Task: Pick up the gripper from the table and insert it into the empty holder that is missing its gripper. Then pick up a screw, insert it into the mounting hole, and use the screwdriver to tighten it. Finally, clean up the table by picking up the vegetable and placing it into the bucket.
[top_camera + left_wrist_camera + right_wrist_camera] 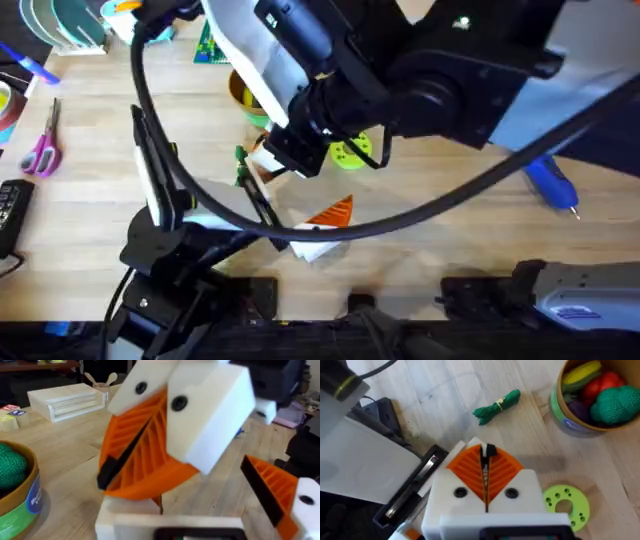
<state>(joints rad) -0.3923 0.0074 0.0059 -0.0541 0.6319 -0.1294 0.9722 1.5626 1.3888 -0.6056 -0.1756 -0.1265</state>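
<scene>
My right gripper (290, 160) (485, 460) reaches across the middle, its orange ribbed fingers shut on the small screw. Just under it is the holder (125, 512), a white finger block of my left gripper (210, 510) (322, 228), which is open; both its fingers carry an orange pad (270, 490). The green vegetable (497, 405) lies on the table (450, 230) beside the bucket (560, 415) (20, 505), which holds toy produce. The blue screwdriver (550, 185) lies at the right. The screw is in view.
A round green disc (565, 505) (350, 152) lies next to the right gripper. Pink scissors (42, 150) and a black device (10, 210) sit at the far left. A white box (65, 400) stands at the back. The right arm's black cable loops over the middle.
</scene>
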